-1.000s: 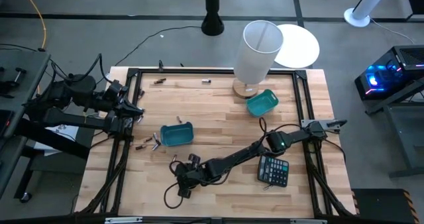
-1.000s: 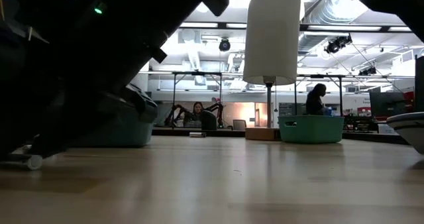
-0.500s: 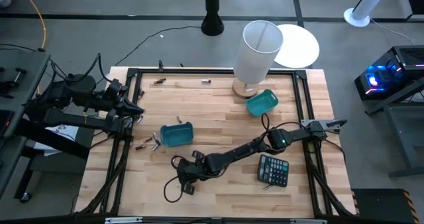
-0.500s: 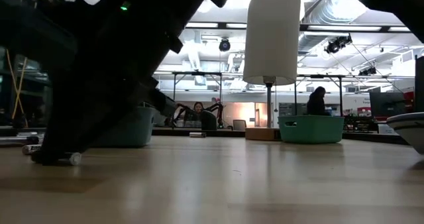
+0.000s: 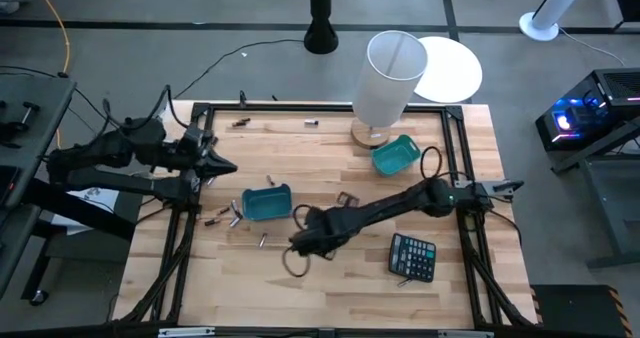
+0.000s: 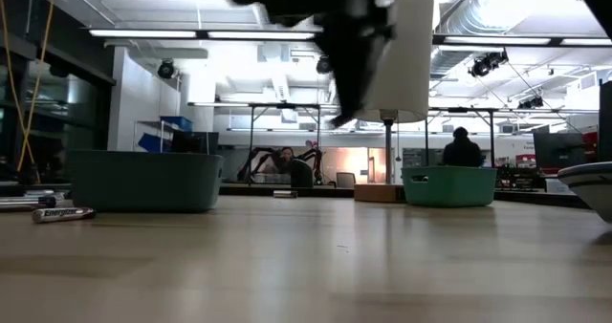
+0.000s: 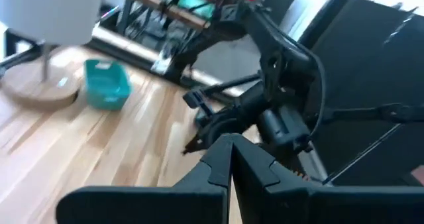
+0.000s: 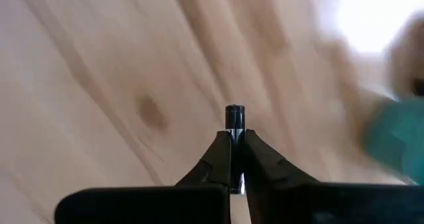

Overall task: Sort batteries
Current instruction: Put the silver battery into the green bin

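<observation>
while the right end effector [image 8: 233,159] had just clamped on a dark battery [image 8: 234,121] standing out beyond its tips, the near teal bin [image 5: 266,202] lay just beside it on the wooden bench [image 5: 330,288]; the left end effector [image 7: 230,159], closed, waited beyond that bin.

Middle of table [image 5: 330,173]: my right arm lies across it
Far side: lamp [image 5: 388,78] and teal bin [image 5: 396,154] stand close together; tight between them
Near my right gripper [image 5: 303,240]: second teal bin [image 5: 266,203] just beside; loose batteries [image 5: 228,216] past it
Right near side: calculator [image 5: 412,256] lies in the way
</observation>
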